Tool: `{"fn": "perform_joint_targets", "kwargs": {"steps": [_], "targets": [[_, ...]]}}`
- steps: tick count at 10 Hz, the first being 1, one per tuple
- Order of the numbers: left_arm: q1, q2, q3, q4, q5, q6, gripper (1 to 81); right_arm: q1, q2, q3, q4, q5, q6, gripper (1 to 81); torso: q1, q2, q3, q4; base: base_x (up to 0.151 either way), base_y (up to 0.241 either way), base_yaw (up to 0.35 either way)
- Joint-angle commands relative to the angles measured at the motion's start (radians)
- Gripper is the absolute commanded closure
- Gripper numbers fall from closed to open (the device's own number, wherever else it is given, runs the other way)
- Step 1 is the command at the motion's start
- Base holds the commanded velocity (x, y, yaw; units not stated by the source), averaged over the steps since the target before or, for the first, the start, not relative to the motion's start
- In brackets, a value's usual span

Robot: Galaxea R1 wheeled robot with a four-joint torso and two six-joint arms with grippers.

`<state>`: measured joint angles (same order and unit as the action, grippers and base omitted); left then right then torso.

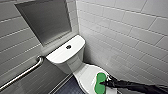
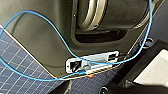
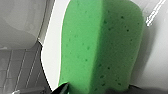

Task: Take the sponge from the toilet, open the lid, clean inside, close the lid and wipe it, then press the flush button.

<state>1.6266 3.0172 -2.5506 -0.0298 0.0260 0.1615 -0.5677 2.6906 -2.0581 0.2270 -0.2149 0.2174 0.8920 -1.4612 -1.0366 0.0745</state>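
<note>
The green sponge [image 1: 99, 82] lies on the closed white lid [image 1: 86, 75] of the toilet [image 1: 65, 53], toward the bowl's front. On the tank top sits the small dark flush button [image 1: 68, 46]. My right arm comes in low from the right, and its gripper [image 1: 105, 82] is at the sponge's right side. In the right wrist view the sponge [image 3: 100, 45] looms large, and the right gripper [image 3: 101, 88] is open with a dark tip on either side of the sponge's near end. The sponge does not look squeezed.
White tiled wall [image 1: 130, 37] runs close along the toilet's right. A metal grab bar [image 1: 22, 73] slants along the left wall under a grey recess [image 1: 46, 18]. Dark tiled floor [image 1: 71, 87] lies left of the bowl. A blue cable [image 2: 50, 27] loops across my own body.
</note>
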Motion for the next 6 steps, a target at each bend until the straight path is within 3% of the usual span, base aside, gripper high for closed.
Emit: {"fn": "perform_joint_targets", "kwargs": {"steps": [1,3,6], "targets": [[0.037,0.000,0.013,-0.001,0.100,0.010,1.0,0.105,-0.001,0.018,0.003,-0.025,0.000,1.0,0.000,0.000,0.000,0.000,0.000,0.000,0.000],[0.036,-0.001,0.013,-0.001,0.101,0.010,1.0,0.065,0.010,0.010,0.000,0.083,0.000,1.0,0.000,0.000,0.000,0.000,0.000,0.000,0.000],[0.037,-0.003,0.015,-0.001,0.103,0.010,1.0,0.027,0.039,-0.020,-0.002,0.152,-0.001,1.0,0.000,0.000,0.000,0.000,0.000,0.000,0.000]]}}
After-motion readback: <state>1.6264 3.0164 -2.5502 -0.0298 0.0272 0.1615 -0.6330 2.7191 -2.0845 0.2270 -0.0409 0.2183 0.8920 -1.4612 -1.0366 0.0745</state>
